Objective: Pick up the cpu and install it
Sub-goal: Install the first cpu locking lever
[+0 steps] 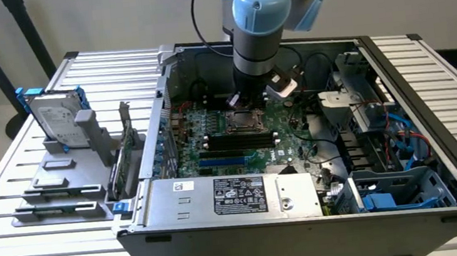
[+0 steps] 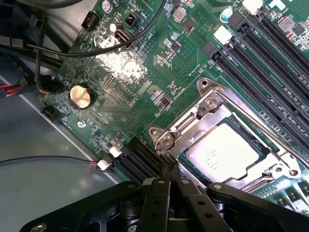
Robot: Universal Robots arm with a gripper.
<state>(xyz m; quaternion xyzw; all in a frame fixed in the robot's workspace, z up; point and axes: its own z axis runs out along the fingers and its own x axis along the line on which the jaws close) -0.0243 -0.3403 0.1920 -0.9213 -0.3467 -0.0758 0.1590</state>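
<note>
The cpu (image 2: 224, 152), a flat square chip with a silver-grey top, lies inside the motherboard socket (image 1: 245, 122) with the metal socket frame (image 2: 212, 108) around it. My gripper (image 2: 170, 169) is shut with its black fingers (image 2: 161, 193) pressed together and nothing between them. The fingertips sit right at the corner of the socket frame, beside the chip. In the exterior view the arm reaches down into the open computer case (image 1: 428, 115), with the gripper (image 1: 236, 105) just above the socket.
Black memory slots (image 2: 260, 63) run beside the socket. A coin battery (image 2: 80, 96) and black cables (image 2: 96, 48) lie near it. The power supply (image 1: 235, 196) fills the case's near side. Outside, on the exterior view's left, stand a hard drive in a blue bracket (image 1: 56, 119) and grey bars (image 1: 59, 194).
</note>
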